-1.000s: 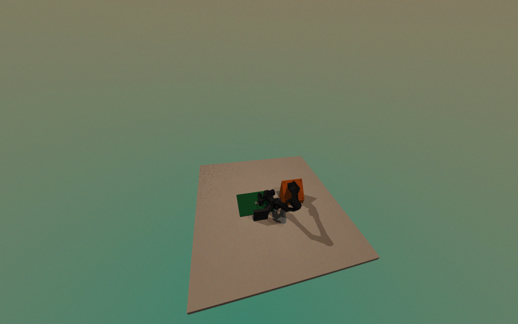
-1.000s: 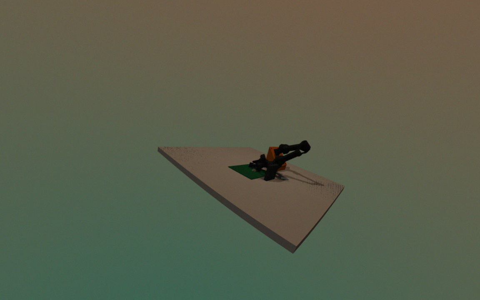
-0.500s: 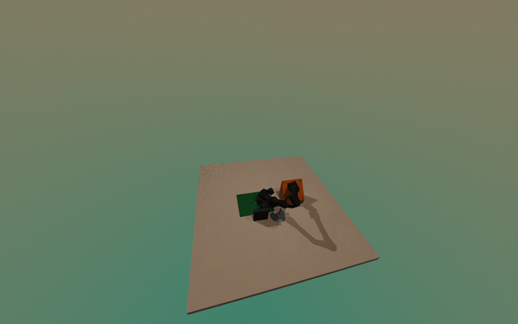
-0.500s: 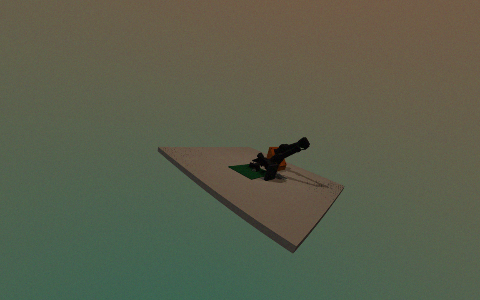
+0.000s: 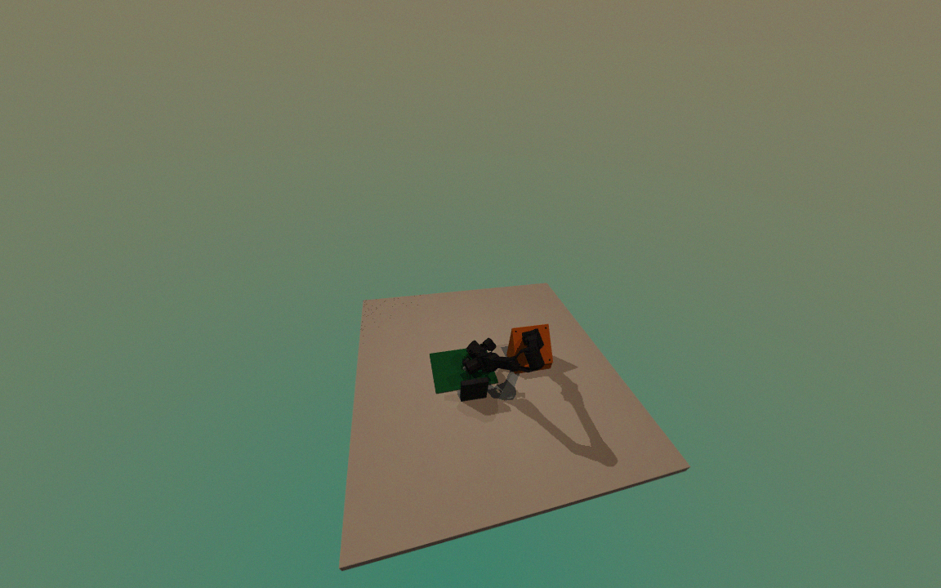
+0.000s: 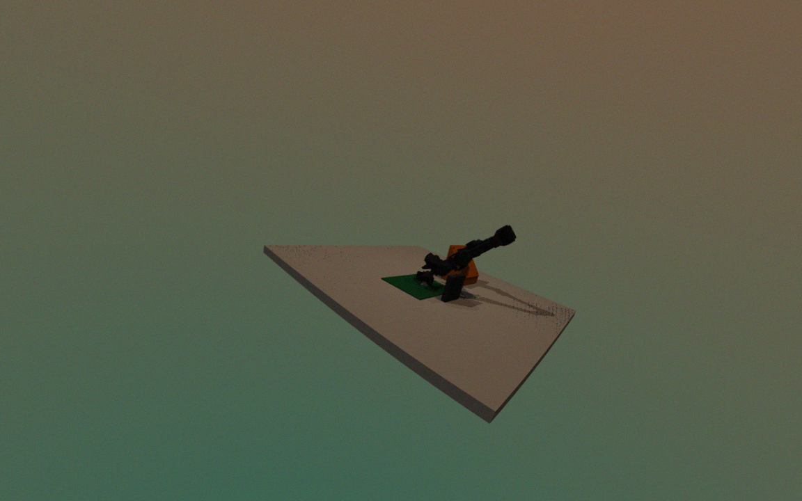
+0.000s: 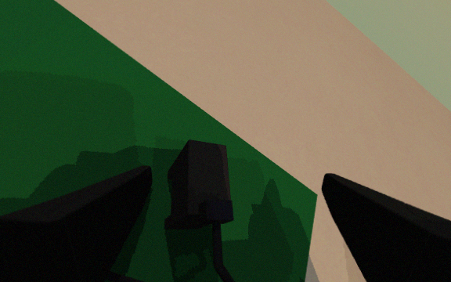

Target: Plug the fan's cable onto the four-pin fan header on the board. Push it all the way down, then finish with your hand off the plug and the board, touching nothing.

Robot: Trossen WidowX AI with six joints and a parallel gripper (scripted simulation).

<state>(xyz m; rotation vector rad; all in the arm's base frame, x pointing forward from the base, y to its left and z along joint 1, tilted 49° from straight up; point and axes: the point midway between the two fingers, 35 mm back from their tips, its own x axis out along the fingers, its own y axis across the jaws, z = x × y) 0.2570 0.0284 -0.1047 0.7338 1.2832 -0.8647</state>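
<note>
The green board (image 5: 447, 371) (image 6: 405, 284) (image 7: 53, 117) lies flat on the table. The black fan plug (image 7: 200, 184) stands upright on the board near its edge, and its thin cable (image 7: 218, 251) runs down out of the wrist view. My gripper (image 7: 236, 177) (image 5: 482, 345) (image 6: 424, 274) is open wide and empty, raised over the board. In the wrist view the plug shows between the two fingers, nearer the left one, and touches neither. The header pins are hidden under the plug. The black fan (image 5: 473, 388) (image 6: 452, 288) stands at the board's near edge.
The orange arm mount (image 5: 541, 343) (image 6: 471, 271) stands just to the right of the board. The tan table (image 5: 459, 475) (image 6: 454, 348) spreads around them, and its far edge shows in the wrist view at the upper right.
</note>
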